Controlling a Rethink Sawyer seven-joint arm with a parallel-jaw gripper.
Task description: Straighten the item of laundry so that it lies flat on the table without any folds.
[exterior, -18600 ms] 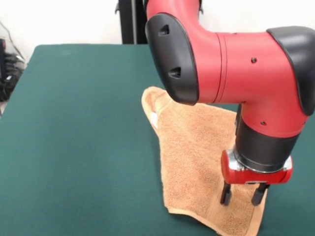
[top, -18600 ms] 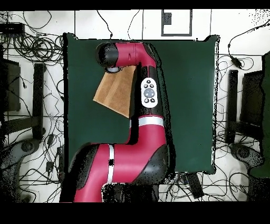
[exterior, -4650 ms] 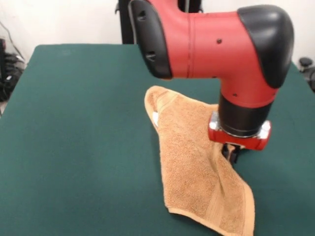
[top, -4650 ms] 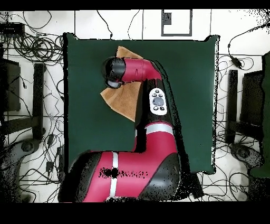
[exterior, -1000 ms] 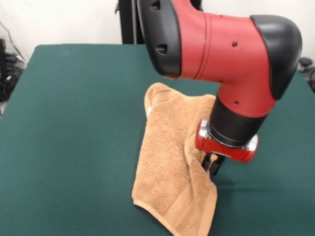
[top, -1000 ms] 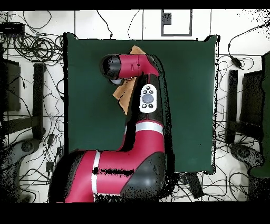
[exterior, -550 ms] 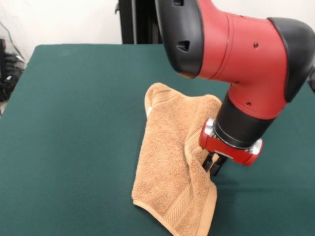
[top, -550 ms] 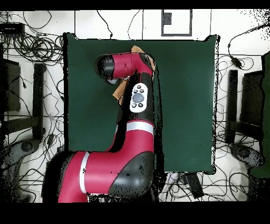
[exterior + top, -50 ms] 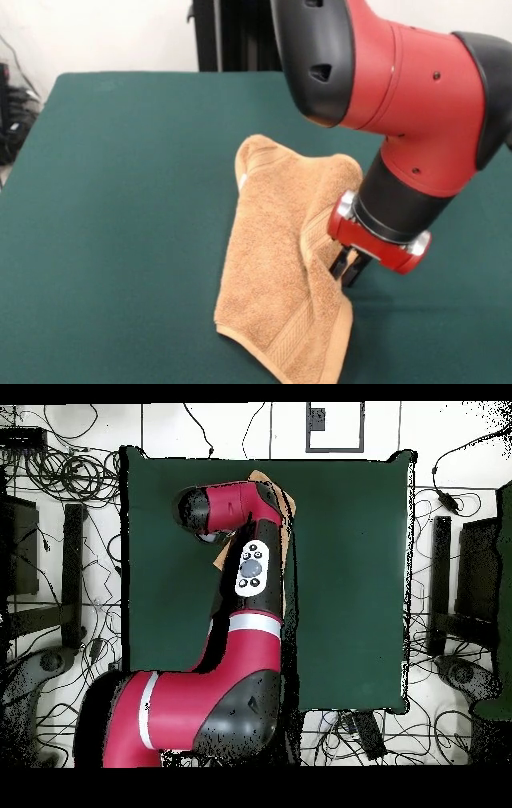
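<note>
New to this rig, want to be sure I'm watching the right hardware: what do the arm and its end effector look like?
The arm is glossy red with rounded black joint caps. A silver ring and a red collar sit above the small black end effector. From overhead, a light panel with dark round buttons and a pale band mark the arm.

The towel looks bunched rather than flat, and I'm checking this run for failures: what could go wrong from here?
1. The hand sits at the folded right edge of the towel; pulling sideways from there might drag the whole cloth across the table instead of opening the fold.
2. A ridge runs down the towel beside the hand, so it may pinch two layers and keep the crease.
3. In the overhead view the arm hides most of the towel, so flatness is hard to verify.
</note>
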